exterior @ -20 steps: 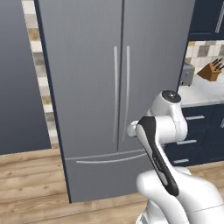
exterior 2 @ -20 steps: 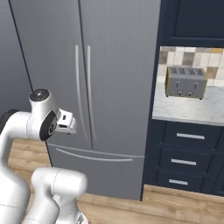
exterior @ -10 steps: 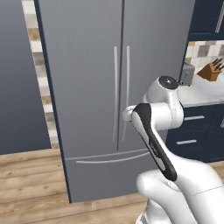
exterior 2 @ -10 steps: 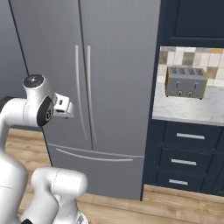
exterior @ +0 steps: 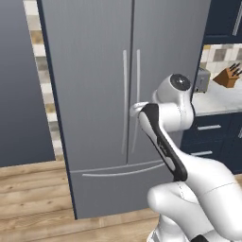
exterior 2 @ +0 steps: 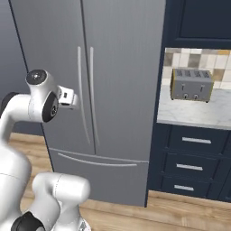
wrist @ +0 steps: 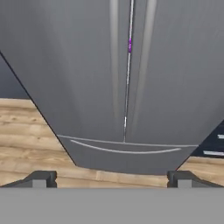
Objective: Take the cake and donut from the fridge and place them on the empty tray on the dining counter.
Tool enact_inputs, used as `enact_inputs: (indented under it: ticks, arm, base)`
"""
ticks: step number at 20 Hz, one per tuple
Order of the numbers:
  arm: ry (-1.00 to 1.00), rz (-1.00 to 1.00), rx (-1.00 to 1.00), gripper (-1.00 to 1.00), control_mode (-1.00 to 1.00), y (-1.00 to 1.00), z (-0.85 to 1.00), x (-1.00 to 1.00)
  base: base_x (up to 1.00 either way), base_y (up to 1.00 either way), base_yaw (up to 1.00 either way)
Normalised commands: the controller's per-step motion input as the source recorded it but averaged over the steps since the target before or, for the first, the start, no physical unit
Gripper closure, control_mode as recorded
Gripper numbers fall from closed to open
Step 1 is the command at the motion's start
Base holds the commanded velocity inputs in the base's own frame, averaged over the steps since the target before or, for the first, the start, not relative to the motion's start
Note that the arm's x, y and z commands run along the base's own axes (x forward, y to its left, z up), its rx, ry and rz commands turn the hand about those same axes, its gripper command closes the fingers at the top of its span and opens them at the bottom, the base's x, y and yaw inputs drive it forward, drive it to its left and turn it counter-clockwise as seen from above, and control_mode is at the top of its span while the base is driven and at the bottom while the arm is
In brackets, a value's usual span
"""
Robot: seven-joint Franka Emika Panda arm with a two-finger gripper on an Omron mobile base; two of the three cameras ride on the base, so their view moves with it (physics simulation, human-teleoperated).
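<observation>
Hand view first: you're looking straight at the fridge [wrist: 122, 87] with both doors shut, its two long handles [wrist: 114, 52] running down either side of the centre seam and the bottom drawer [wrist: 127, 159] below them. Your gripper [wrist: 112, 177] has its two dark fingertips [wrist: 41, 178] spread wide apart with nothing between them. There's a tiny purple-magenta speck [wrist: 130, 43] showing in the gap between the doors, too small to say what it is.

From the left base view, your arm [exterior: 163, 142] is raised in front of the fridge [exterior: 104, 94], with the hand end near the handles [exterior: 125, 99] but not touching them. A knife block [exterior: 229, 77] sits on the counter [exterior: 217, 101] to the right.

Right base view has the gripper [exterior 2: 72, 98] just beside the left-door handle [exterior 2: 81, 90], plus a toaster [exterior 2: 191, 85] on the marble top above the navy drawers [exterior 2: 194, 158].
</observation>
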Motion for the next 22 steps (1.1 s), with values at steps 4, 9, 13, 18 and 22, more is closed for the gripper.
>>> enact_inputs:
  ticks: [4,9,13,18,22]
  arm:
    - [-0.11,-0.02,0.0,-1.0,-1.0,0.08,0.15,0.29]
    - [-0.01,-0.07,0.01,-1.0,-1.0,0.09,0.03,0.31]
    - [-0.01,0.0,0.02,-1.0,-1.0,0.0,0.03,0.35]
    - [-0.07,0.0,0.0,-1.0,-1.0,0.0,0.0,0.3]
    - [-0.09,0.01,0.0,-1.0,-1.0,0.0,0.0,0.3]
  base:
    - [0.0,0.0,0.0]
    - [0.0,0.0,0.0]
    - [0.0,0.0,0.0]
    - [0.0,0.0,0.0]
    - [0.0,0.0,0.0]
